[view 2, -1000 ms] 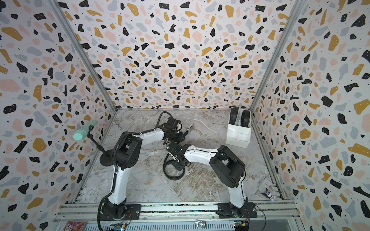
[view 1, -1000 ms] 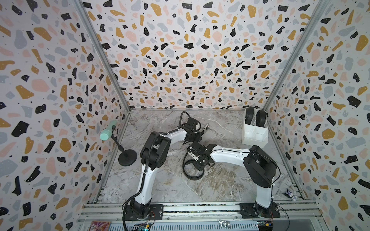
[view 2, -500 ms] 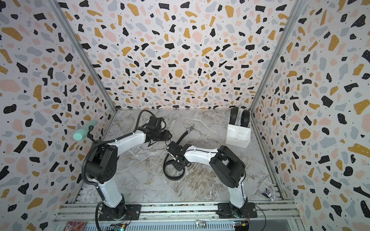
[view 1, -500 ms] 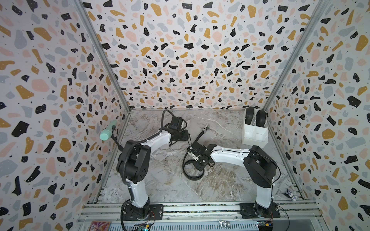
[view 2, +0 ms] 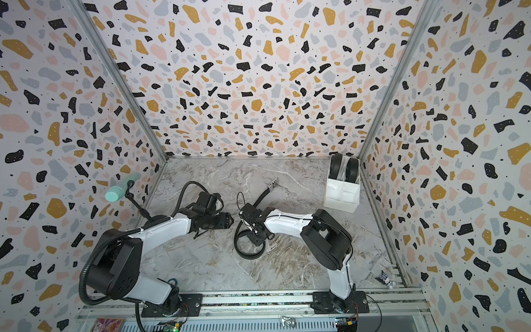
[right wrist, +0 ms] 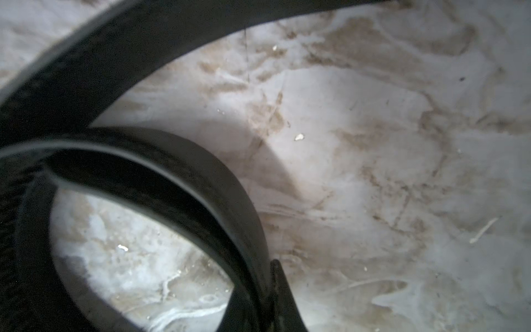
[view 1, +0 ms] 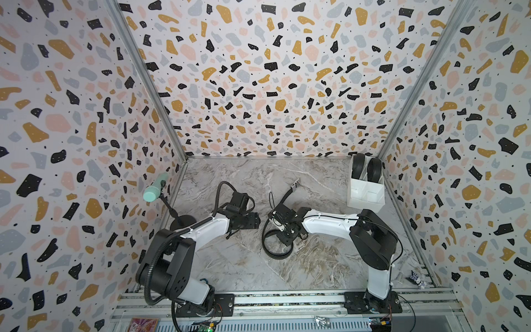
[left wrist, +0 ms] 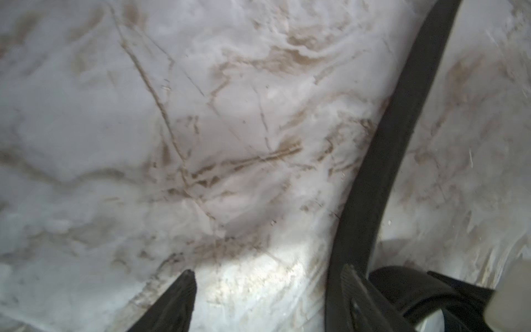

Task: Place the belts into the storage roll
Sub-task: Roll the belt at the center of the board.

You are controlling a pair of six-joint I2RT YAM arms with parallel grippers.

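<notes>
Belt (right wrist: 201, 178) in tight right fingers (right wrist: 283, 299)

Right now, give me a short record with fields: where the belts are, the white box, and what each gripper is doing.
white box: far right corner of the marble table, near cells empty
rolled belts: two, upright in the box's far cells
loose belt: partly coiled on the table, silver buckle end toward the back wall
right gripper: shut on the loose belt
left gripper: open, empty, beside the loose belt
</notes>
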